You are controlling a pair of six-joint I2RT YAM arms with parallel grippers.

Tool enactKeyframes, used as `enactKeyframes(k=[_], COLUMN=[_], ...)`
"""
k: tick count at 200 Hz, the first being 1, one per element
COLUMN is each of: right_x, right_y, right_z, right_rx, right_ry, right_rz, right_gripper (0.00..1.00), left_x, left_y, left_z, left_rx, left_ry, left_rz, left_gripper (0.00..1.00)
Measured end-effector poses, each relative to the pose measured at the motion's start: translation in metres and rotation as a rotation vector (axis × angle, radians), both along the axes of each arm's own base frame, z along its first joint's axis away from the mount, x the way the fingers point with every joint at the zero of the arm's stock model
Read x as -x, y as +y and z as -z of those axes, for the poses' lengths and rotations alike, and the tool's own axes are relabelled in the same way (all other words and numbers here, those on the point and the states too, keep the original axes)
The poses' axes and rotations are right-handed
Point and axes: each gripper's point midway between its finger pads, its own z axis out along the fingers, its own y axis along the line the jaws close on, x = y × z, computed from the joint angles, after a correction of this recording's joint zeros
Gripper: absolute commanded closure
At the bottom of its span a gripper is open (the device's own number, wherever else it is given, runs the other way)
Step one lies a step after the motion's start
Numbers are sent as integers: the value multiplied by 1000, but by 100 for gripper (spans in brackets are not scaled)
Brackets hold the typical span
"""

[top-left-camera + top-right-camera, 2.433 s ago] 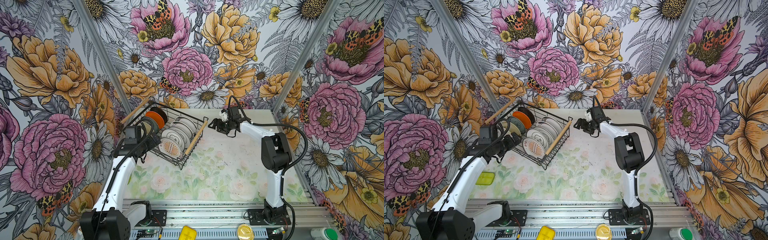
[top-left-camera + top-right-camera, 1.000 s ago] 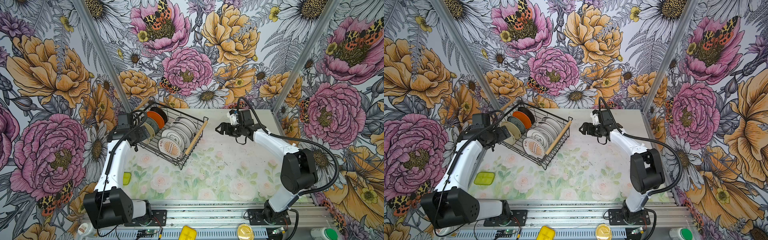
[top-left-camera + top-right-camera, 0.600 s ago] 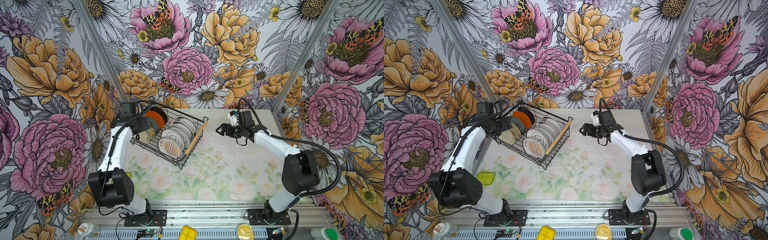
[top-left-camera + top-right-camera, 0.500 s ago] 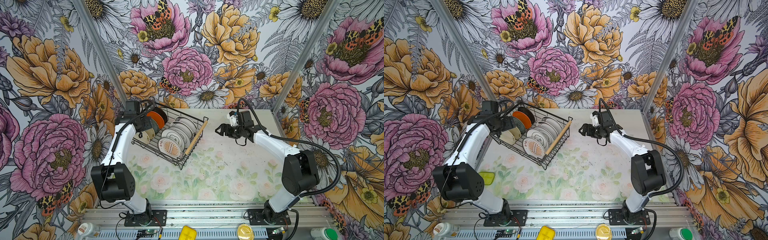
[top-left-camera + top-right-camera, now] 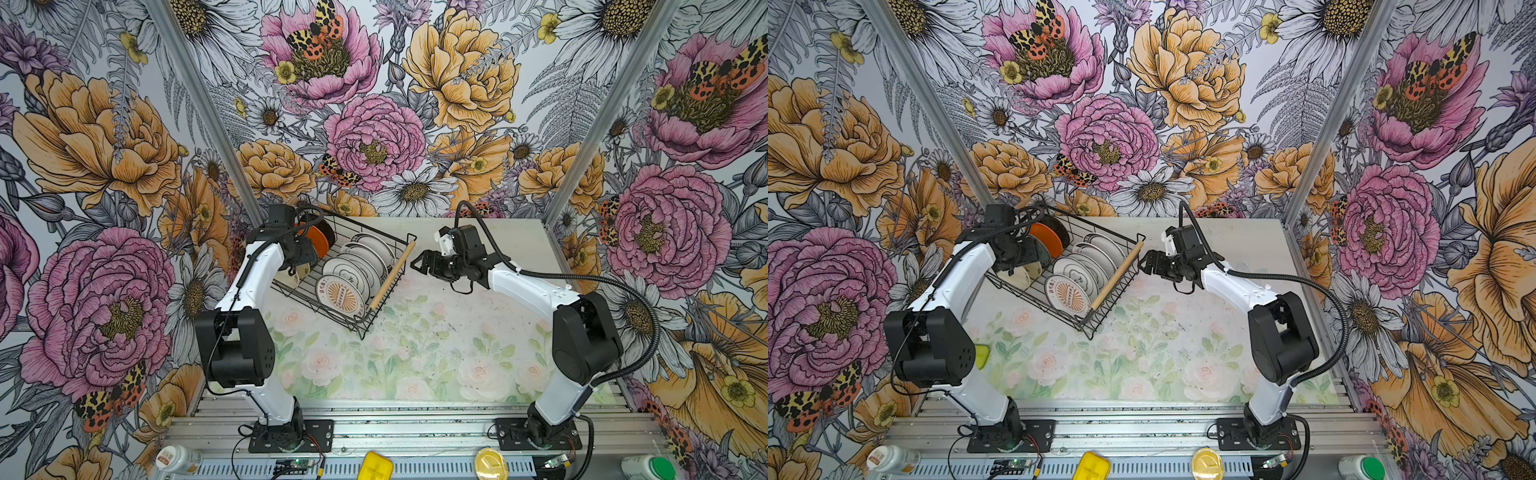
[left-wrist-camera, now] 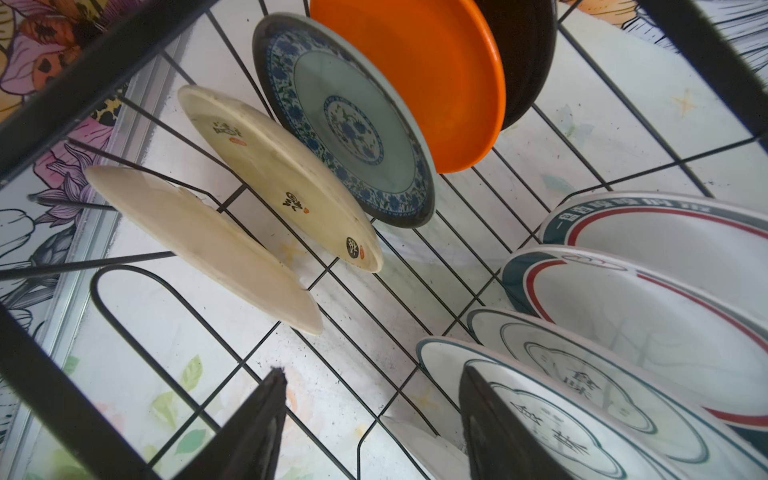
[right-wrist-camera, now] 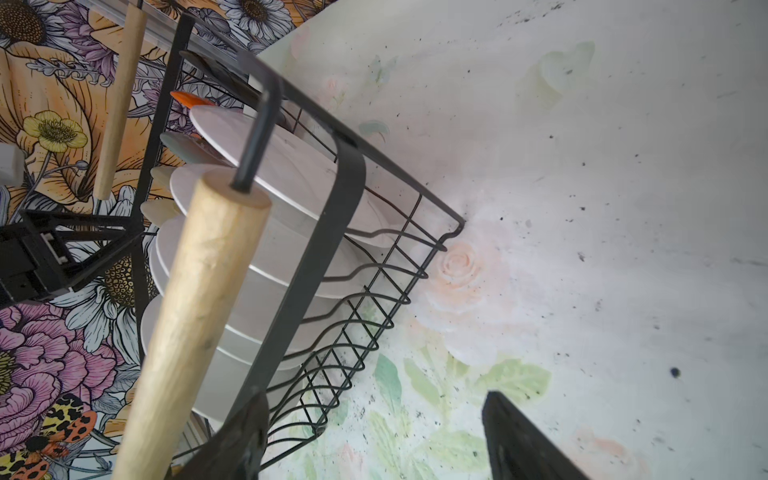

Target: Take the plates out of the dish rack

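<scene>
My left gripper (image 6: 372, 372), jaws apart and empty, sits inside the dish rack (image 5: 390, 274); the nearest cream plate (image 6: 216, 249) stands tilted on edge just ahead, seemingly untouched. My right gripper (image 5: 419, 265) hangs open outside.

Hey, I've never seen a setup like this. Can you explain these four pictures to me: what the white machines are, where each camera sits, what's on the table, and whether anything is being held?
The white machines are two robot arms, a left arm and a right arm, mounted at the front of a table inside flower-printed walls. Two pictures look down from above and show nearly the same whole scene. The other two come from small cameras on the arms' wrists, looking out past the fingers.

On the table stands a black wire dish rack full of plates set on edge, among them an orange plate. The left gripper hangs over the rack, close above the plates. The right gripper hovers beside the rack, near a wooden handle. Both grippers are open and hold nothing.
</scene>
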Motion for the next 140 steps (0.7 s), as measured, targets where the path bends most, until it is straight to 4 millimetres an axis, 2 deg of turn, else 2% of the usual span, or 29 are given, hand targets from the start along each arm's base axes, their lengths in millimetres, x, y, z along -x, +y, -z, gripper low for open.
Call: enactKeyframes(k=[36,89,121,140], right_x=[-18,-40,-64,-77], right_y=[8,16,20,24], right_z=[17,3,8,7], right_rx=[-11,-43,-57,-68], right_ry=[35,9,9,-4], right_rz=[27,47,68,76], right_gripper=[18,18,18,18], left_x=[9,37,44,51], left_y=[-6,-17,-18,-27], left_z=[16,50,47,44], left_rx=[-12,-16,-37,-33], left_ry=[49,160,155,155], left_rz=[11,13,-3,6], left_gripper=[43,51,54,55])
